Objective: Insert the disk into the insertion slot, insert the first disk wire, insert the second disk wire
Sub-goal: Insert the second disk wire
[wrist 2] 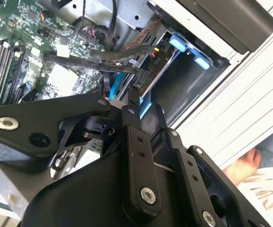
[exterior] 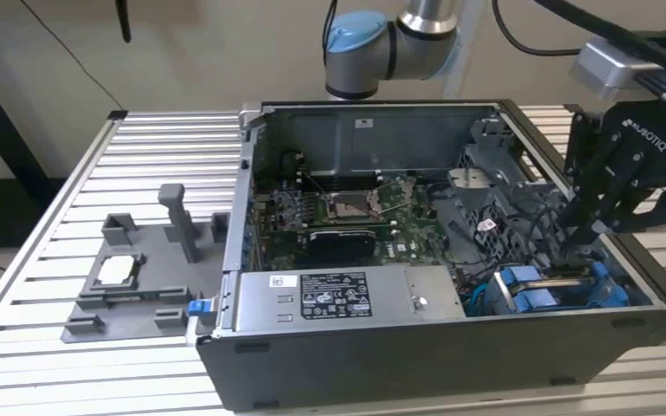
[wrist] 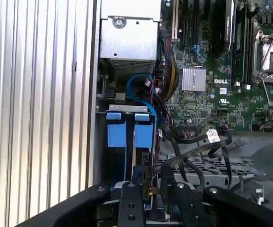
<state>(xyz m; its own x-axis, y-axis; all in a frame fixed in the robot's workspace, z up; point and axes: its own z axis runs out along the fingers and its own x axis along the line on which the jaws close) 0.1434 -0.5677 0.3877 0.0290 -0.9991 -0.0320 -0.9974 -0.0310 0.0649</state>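
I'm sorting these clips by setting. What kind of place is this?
Likely a robotics lab test bench: an open dark grey computer case lies on a ribbed aluminium table, beside a grey plastic fixture, with the black gripper reaching into the case.

Grey fixture (exterior: 136, 277) on slatted table (exterior: 32, 260), beside computer case (exterior: 426, 364).

The arm (exterior: 408, 35) has a silver-grey tubular link and a rounded joint housing capped in light blue, with black cables looping off beside it. At the wrist sits a pale grey block (exterior: 613, 62). Below it the gripper (exterior: 593, 232) is matt black, built of flat linkage bars, with white lettering on its body. In the second wrist view, the linkage bars (wrist 2: 137, 165) carry bright silver round-headed screws and small dark holes.
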